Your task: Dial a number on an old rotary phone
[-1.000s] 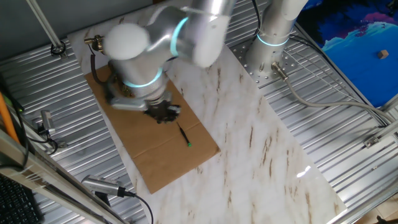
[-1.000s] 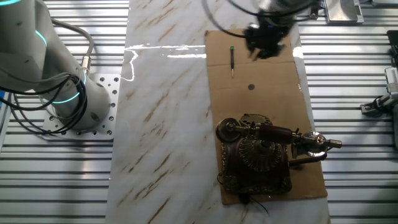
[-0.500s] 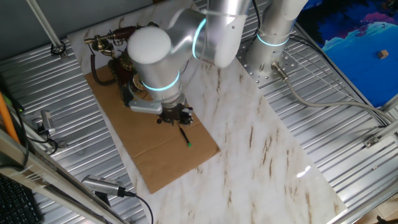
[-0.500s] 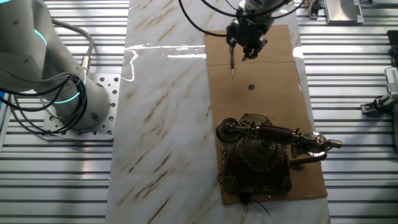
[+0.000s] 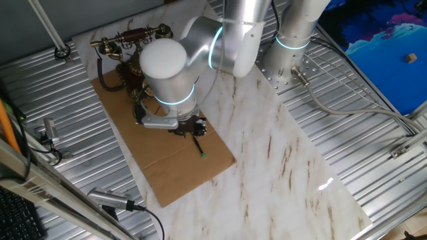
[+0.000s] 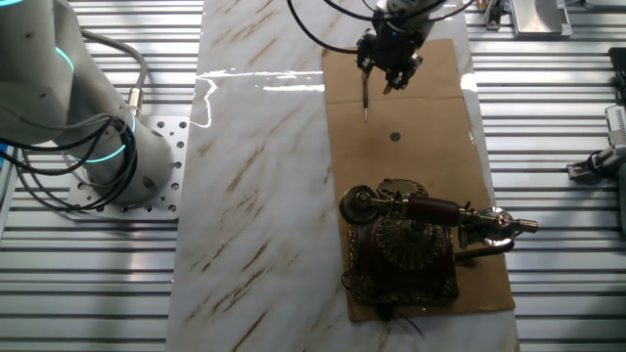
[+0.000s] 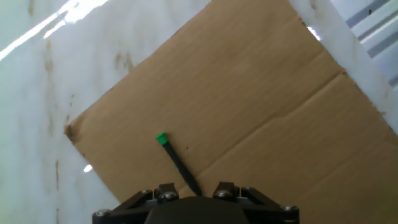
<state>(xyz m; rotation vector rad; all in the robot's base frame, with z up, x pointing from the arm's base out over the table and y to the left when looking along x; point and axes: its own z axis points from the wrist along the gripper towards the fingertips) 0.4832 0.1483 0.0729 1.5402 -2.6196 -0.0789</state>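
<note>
- The marble table carries everything; the gripper hangs over the end of the cardboard away from the phone.
- The arm folds down over the table with its wrist pointed downward, a pose that, as a judgement, suits a descent onto something small lying flat.
- A sheet of brown cardboard lies beneath the gripper and runs on under the phone, probably as a mat to keep both things off the slick marble.
- The old rotary phone stands well apart from the gripper, at the opposite end of the cardboard. Its handset rests across the cradle above the round dial, so the dial faces upward and is open to reach from above.
- The gripper is directly over the near end of the stick; in the hand view the stick runs away from between its fingers. The fingers are parted and not holding it.
- The thin black stick lies flat on the cardboard, its green tip pointing away from the gripper. It is likely meant as a poker for the dial's finger holes, which look too small for the gripper.
- A small dark spot on the cardboard sits between gripper and phone.
</note>
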